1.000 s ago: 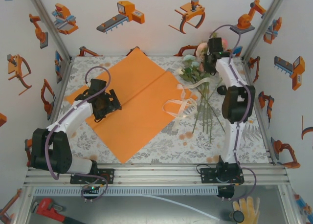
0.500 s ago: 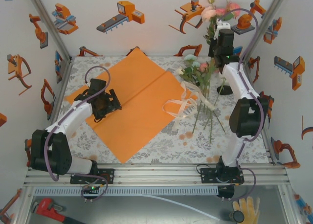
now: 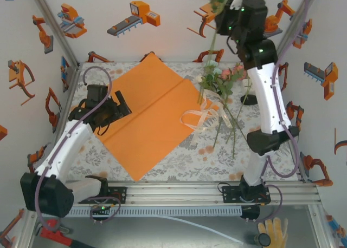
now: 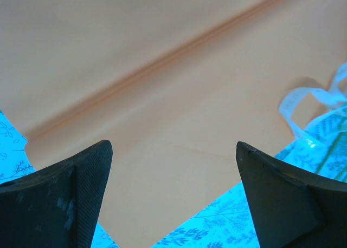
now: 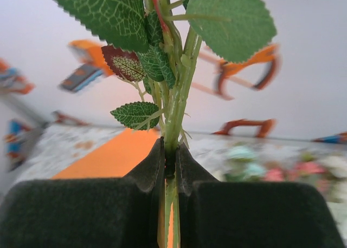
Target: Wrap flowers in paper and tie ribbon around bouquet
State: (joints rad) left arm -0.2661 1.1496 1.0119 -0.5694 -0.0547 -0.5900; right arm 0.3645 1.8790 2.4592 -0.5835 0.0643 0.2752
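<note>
The right gripper point(image 5: 169, 151) clamps the flowers point(image 5: 174, 102) by their stems, high at the far right — lower them diagonally onto the paper point(image 3: 146, 115), blooms past its edge. The left gripper point(image 4: 173, 172) gapes empty over the paper.

Paper point(image 3: 152, 112) matt, smooth, one crease; ribbon point(image 3: 201, 118) sheer cloth; flowers point(image 5: 178, 96) plastic-looking, veined leaves; tablecloth point(image 3: 179, 161) printed.

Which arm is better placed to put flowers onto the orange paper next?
Right. The right fingers grip flower stems, raised above the table; the left fingers hang open over the paper, empty.
</note>
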